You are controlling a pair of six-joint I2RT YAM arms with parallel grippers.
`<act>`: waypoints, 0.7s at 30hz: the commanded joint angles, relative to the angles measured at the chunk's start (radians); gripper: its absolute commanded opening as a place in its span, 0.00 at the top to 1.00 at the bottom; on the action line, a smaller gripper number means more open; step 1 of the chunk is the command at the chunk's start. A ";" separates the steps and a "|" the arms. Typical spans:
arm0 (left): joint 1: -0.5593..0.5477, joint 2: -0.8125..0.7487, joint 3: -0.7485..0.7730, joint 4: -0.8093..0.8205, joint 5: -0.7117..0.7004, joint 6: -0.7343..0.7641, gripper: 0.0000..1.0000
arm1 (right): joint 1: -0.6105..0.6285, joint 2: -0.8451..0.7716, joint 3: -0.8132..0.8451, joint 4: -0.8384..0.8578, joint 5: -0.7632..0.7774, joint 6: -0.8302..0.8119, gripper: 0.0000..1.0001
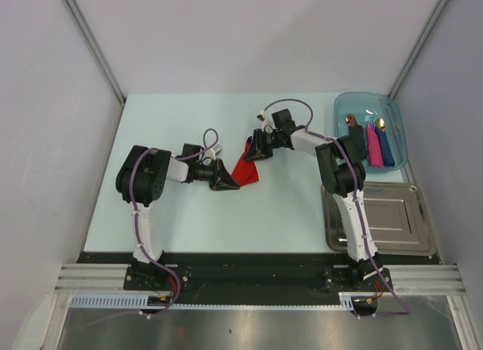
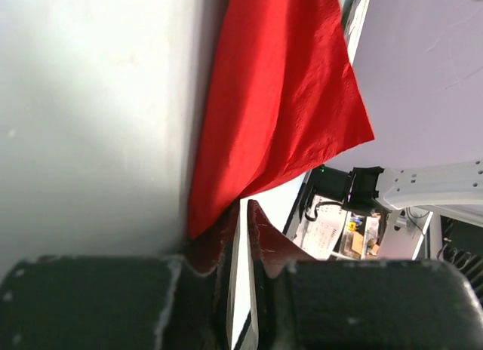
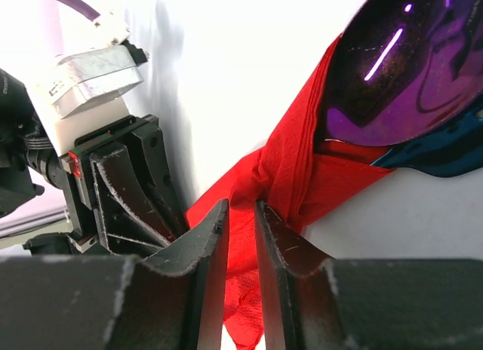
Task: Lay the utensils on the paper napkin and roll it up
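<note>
Table (image 1: 189, 214): pale, with both arms reaching over its middle.
Metal tray (image 1: 392, 214): lies at the right edge, beside the right arm's base.
Teal tray (image 1: 343, 108): sits at the far right corner and holds a pink roll (image 1: 373, 148) and a blue roll (image 1: 386, 148), side by side. A copper spoon head (image 1: 350, 121) and a gold spoon head (image 1: 380, 124) show there too.
Red napkin (image 1: 246, 170): lies mid-table between the two grippers, bunched and creased rather than flat. It narrows into a twisted neck near the right fingers.
Left gripper (image 2: 241, 207): sits at the napkin's near-left corner. Its fingers are pinched almost together on that corner, with red at both tips and only a slit of light between them.
Right gripper (image 3: 241, 207): sits at the napkin's far side. Its fingers are part open around the gathered red paper, which runs through the narrow gap.
Purple spoon (image 3: 407, 71): its shiny bowl sticks out past the twisted neck and rests over the red paper. The handle is hidden.
Blue utensil (image 3: 441, 160): lies just under the spoon bowl and touches it. Only its end shows.
</note>
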 commanded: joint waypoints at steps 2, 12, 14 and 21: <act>0.001 -0.034 -0.001 -0.054 -0.002 0.050 0.86 | 0.010 0.062 0.001 -0.053 0.116 -0.091 0.75; 0.006 -0.143 0.108 0.086 0.094 -0.027 0.82 | 0.021 0.058 0.011 -0.064 0.115 -0.159 0.75; 0.003 -0.106 0.134 0.088 0.080 -0.036 0.82 | 0.020 0.062 0.017 -0.068 0.115 -0.162 0.75; -0.020 0.032 0.168 0.072 0.006 -0.047 0.86 | 0.017 0.055 0.046 -0.073 0.108 -0.146 0.74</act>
